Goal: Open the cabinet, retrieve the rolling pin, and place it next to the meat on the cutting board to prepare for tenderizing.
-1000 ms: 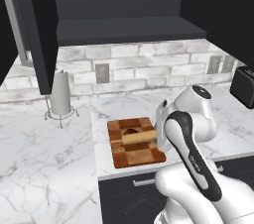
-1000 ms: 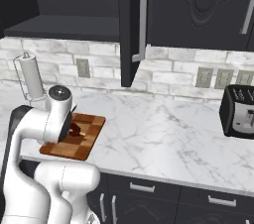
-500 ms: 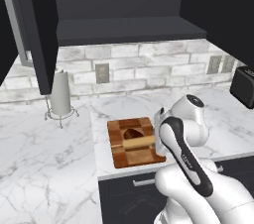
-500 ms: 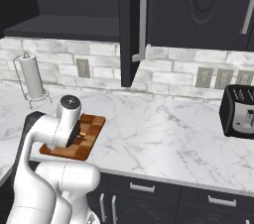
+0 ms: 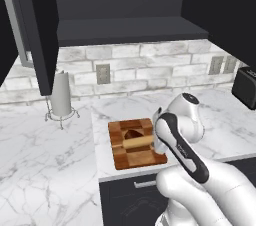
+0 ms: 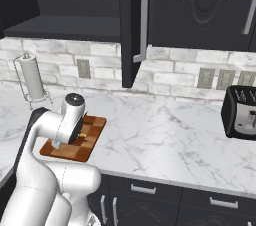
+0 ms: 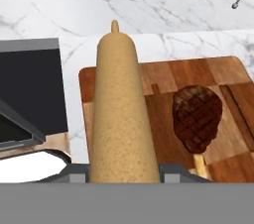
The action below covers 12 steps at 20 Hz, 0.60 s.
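Observation:
My gripper is shut on the rolling pin, a tan wooden cylinder that runs away from the hand over the checkered cutting board. On the board, beside the pin and apart from it, lies the meat, a dark red-brown lump. From the left base view, the rolling pin lies across the cutting board just in front of the meat, with my hand at its right end. Whether the pin rests on the board I cannot tell. Above, the black cabinet stands open, its door swung outward.
A paper towel holder stands on the marble counter left of the board. A black toaster sits far right. The open cabinet door hangs above the counter's left. Dark drawers run below the counter edge.
My arm has shifted and come down a little over the board with the rolling pin in its grip. The meat and board have not moved.

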Available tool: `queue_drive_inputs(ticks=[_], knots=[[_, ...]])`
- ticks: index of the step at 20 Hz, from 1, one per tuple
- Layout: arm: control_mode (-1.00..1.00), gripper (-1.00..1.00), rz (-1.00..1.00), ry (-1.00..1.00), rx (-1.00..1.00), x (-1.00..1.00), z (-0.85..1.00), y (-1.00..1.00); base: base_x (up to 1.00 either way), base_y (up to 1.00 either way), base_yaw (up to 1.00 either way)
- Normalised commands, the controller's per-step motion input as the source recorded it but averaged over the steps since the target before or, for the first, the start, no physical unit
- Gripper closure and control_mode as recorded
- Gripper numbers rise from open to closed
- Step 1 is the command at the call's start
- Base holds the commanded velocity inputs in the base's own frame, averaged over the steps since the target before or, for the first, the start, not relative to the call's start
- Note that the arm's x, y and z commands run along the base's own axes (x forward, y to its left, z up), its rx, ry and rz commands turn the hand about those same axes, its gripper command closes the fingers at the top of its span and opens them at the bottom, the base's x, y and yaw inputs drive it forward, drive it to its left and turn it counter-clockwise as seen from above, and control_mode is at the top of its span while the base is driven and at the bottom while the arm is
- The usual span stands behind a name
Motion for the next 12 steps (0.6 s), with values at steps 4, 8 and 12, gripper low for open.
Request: queue_drive_inputs(ticks=[4,8,12], knots=[[-1.0,1.0,0.04,0.0,0.0,-0.01,-0.35,0.0,0.0,0.0,0.0],[-1.0,1.0,0.07,0.0,0.0,-0.16,-0.46,0.0,0.0,0.0,0.0],[-1.0,1.0,0.07,-0.01,0.0,-0.01,-0.5,0.04,0.0,0.0,0.0]])
